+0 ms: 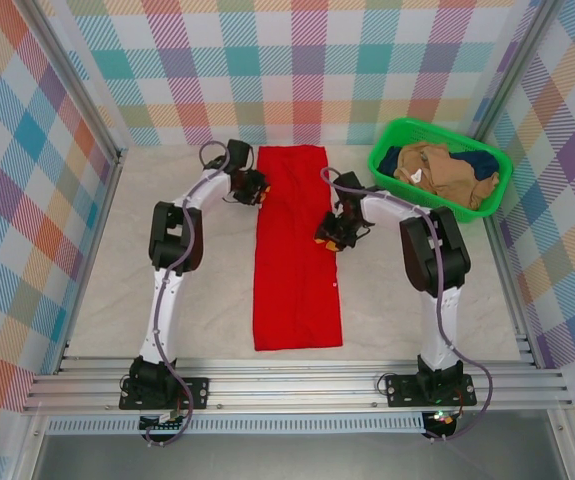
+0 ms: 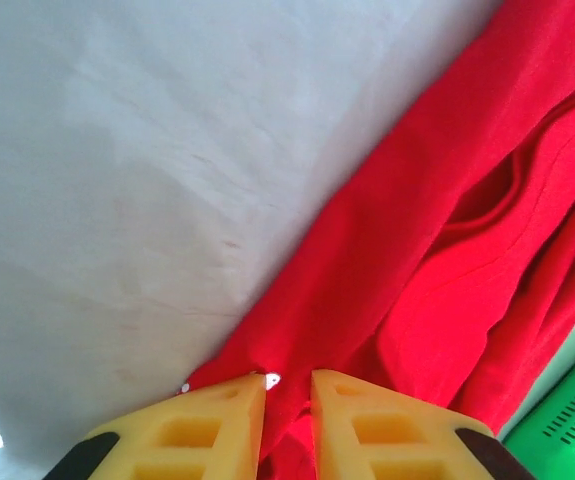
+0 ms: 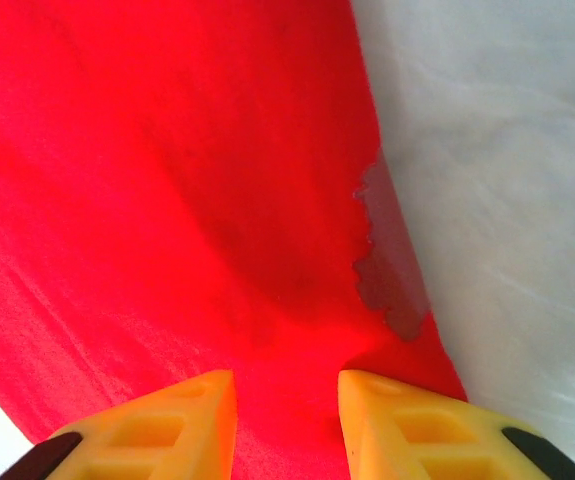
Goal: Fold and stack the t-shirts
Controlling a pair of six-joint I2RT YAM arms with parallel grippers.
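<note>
On the left, the left gripper (image 1: 254,187) sits at the left edge of the red t-shirt (image 1: 297,280), near its far end. In the left wrist view its jaws (image 2: 288,378) are a little apart with red cloth between them, and they are opening at that edge. The shirt lies down the middle of the worktop (image 1: 217,310) as a long, narrow strip running from far to near. Its sides seem already turned in, a bit of grey print is showing at the right edge, and soft ridges run along the folded layers. The right gripper (image 1: 332,236) sits at the strip's right edge about halfway along. In its own view the jaws (image 3: 287,378) stand partly apart with red cloth across the gap, and I cannot tell whether they pinch it. The step in hand appears to be the lengthwise fold; the next move would be for both grippers to go to the strip's near end. At far right, the tan t-shirt (image 1: 437,172) and navy t-shirt (image 1: 483,163) lie crumpled in the green basket (image 1: 379,168), unfolded.
</note>
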